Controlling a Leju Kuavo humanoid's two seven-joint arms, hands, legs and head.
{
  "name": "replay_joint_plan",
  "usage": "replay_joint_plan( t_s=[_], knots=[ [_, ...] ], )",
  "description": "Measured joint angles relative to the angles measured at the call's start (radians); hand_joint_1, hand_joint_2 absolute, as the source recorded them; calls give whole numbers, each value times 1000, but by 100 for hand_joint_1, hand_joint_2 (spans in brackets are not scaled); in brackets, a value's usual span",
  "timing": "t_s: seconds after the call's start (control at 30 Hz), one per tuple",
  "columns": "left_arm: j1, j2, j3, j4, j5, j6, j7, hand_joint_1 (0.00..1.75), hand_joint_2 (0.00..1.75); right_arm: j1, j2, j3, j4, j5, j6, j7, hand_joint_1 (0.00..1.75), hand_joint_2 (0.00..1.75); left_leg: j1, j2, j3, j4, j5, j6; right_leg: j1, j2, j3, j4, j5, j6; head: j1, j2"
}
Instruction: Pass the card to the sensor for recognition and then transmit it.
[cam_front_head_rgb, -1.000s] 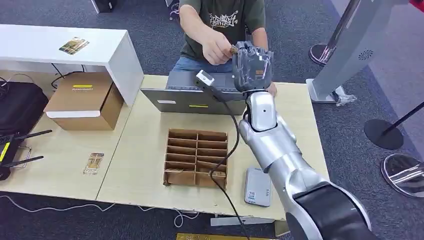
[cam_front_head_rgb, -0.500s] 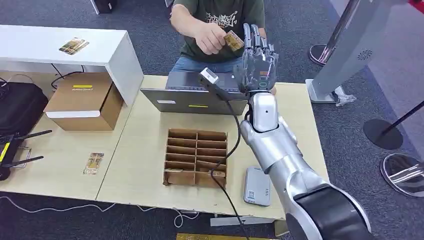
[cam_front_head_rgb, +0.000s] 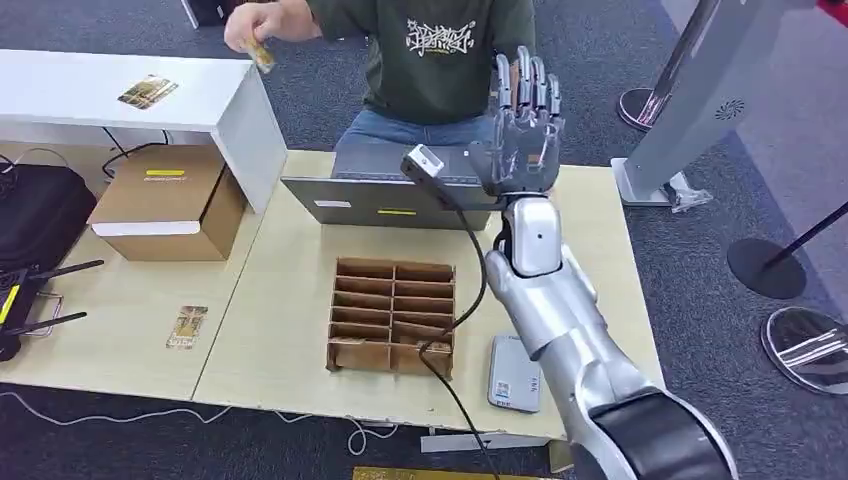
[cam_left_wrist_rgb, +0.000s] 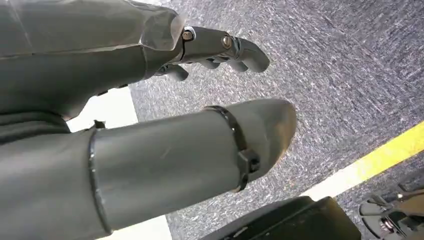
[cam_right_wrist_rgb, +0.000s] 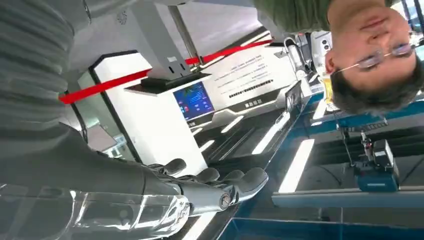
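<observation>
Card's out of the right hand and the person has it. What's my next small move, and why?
Probably draw the right hand back and down toward the table. Its fingers are spread upright and hold nothing, while the person's hand carries the card off over the white shelf. Another card lies on the table.

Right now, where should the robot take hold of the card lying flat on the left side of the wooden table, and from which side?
Probably by its long edges, from straight above. The card lies flat on the table, long axis pointing away from the robot, bare wood all round. The fingers of the right hand are spread and empty.
</observation>
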Motion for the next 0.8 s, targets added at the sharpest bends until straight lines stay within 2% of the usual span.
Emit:
replay_joint_plan(
  t_s=[0.33,0.53,0.8],
  knots=[
    [17,-1,21,0,26,32,-10,0,0,243,-19,-100,-256,1,0,-53,0,175,0,0,0,0,0,0,0,0,0,-1,0,0,0,0],
    [19,-3,41,0,45,43,-11,0,0,431,-37,-108,-447,5,0,-48,0,175,0,0,0,0,-1,0,0,0,0,-1,-1,0,0,0],
    [19,-6,62,0,63,57,-11,0,0,608,-55,-100,-626,13,0,-9,0,175,0,0,0,0,-1,0,0,0,0,-1,-1,0,0,0]
  ],
)
